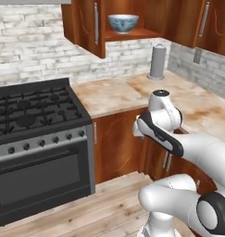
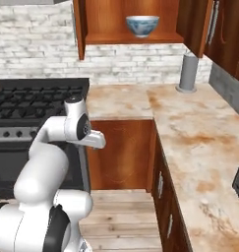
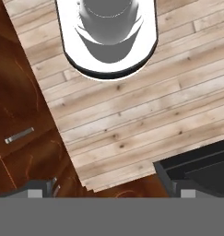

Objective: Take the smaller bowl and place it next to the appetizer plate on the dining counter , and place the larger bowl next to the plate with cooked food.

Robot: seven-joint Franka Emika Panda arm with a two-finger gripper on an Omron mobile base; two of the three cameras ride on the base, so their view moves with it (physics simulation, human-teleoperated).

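The larger bowl (image 1: pixel 123 22), white with a blue pattern, sits on an open shelf (image 1: pixel 132 34) between the wooden cabinets, above the marbled worktop (image 1: pixel 115 95) and to the right of the black stove (image 1: pixel 33 109). A grey cylinder (image 1: pixel 157 62) stands on the worktop below it. The gripper (image 3: pixel 111 190) points down at the plank floor (image 3: pixel 132 110), its fingers (image 3: pixel 36 191) spread wide and holding nothing

Black stove (image 1: pixel 33 139) beside marbled worktop (image 1: pixel 118 95).

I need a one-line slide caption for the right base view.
White bowl with blue-teal pattern on open wooden shelf above marbled beige counter.
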